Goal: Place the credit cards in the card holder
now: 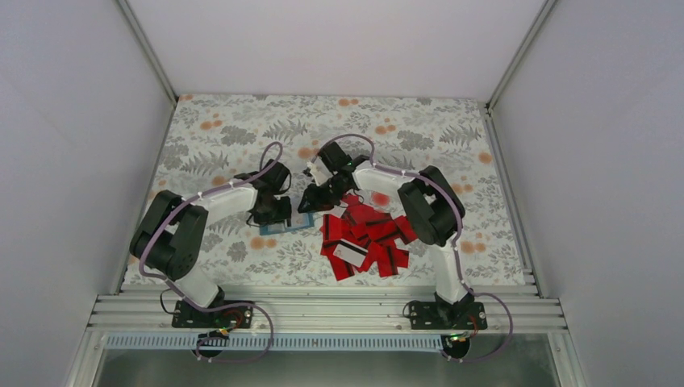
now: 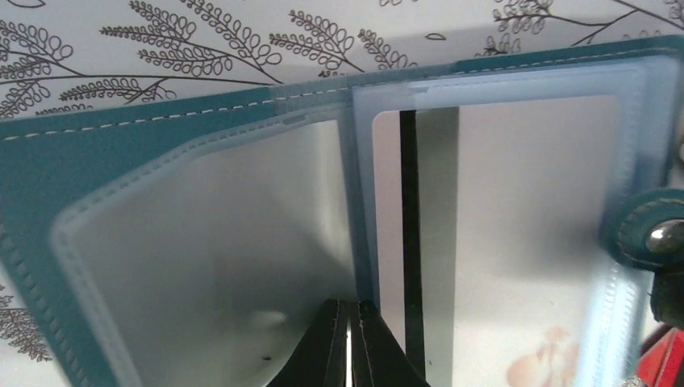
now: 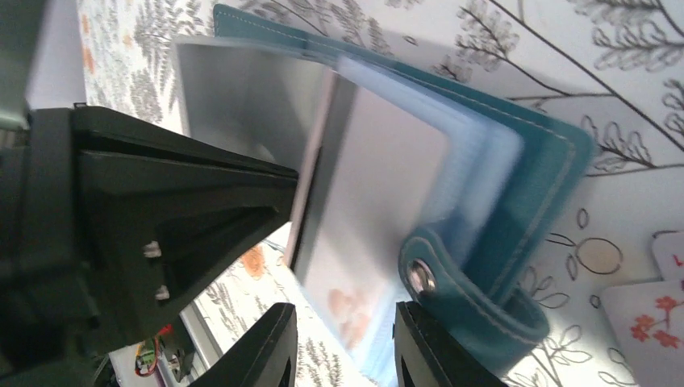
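Observation:
The teal card holder (image 1: 288, 226) lies open on the floral cloth between my two grippers, its clear pockets fanned up (image 2: 202, 242) (image 3: 516, 161). My left gripper (image 2: 348, 313) (image 1: 273, 211) is shut on the lower edge of a clear pocket leaf. One pocket holds a white card with a black stripe (image 2: 409, 242) and a red spot (image 3: 348, 306). My right gripper (image 3: 347, 343) (image 1: 311, 198) is open, straddling the pockets' free edge beside the snap tab (image 3: 460, 294). The loose red credit cards (image 1: 364, 239) are heaped to the right.
One white-faced card (image 1: 348, 251) lies on top of the red heap, and another with a red flower print (image 3: 653, 318) lies close to the holder. Aluminium rails (image 1: 323, 310) run along the near edge, and white walls enclose the cloth.

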`<state>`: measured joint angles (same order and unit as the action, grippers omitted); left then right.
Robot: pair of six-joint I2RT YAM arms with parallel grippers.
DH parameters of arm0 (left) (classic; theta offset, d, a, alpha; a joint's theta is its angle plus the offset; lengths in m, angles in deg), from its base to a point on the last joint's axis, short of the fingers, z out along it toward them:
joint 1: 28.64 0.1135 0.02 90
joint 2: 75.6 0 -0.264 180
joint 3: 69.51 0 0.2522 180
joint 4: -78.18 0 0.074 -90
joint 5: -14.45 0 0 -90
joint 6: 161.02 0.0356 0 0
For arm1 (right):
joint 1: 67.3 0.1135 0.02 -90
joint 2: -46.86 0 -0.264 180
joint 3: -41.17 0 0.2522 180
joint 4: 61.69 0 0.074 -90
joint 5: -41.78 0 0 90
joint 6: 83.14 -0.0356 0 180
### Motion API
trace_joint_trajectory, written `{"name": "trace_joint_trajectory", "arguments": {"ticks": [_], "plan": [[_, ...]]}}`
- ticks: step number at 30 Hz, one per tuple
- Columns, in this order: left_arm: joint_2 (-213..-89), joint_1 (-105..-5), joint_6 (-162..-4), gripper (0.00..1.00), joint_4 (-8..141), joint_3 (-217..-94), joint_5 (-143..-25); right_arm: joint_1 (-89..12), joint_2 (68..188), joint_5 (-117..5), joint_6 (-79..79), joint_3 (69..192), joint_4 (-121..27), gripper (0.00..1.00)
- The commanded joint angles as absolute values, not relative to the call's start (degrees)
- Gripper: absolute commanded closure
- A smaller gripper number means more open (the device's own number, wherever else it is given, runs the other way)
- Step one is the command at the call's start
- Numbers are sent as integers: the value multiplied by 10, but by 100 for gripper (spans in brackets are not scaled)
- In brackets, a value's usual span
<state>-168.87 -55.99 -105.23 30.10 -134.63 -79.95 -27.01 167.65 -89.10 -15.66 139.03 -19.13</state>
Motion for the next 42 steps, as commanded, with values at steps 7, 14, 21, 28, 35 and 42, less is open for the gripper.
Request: {"name": "trace_joint_trajectory", "arguments": {"ticks": [7,14,21,28,35,42], "plan": [[-1708,-550,-1031,96,334,-1325,-824,-280,1697,-905,-181,1374,-211,67],[-1718,-550,-1029,97,343,-1329,-835,-280,1706,-914,-179,1376,-209,66],[-1725,-550,-1031,97,352,-1328,-845,-280,1724,-932,-178,1376,-209,62],[-1728,-550,-1035,97,358,-1324,-853,-280,1721,-941,-177,1372,-212,62],[-1733,-550,-1036,98,361,-1326,-860,-280,1714,-950,-175,1378,-212,62],[-1742,-551,-1036,98,363,-1332,-864,-279,1714,-963,-167,1394,-207,63]]}}
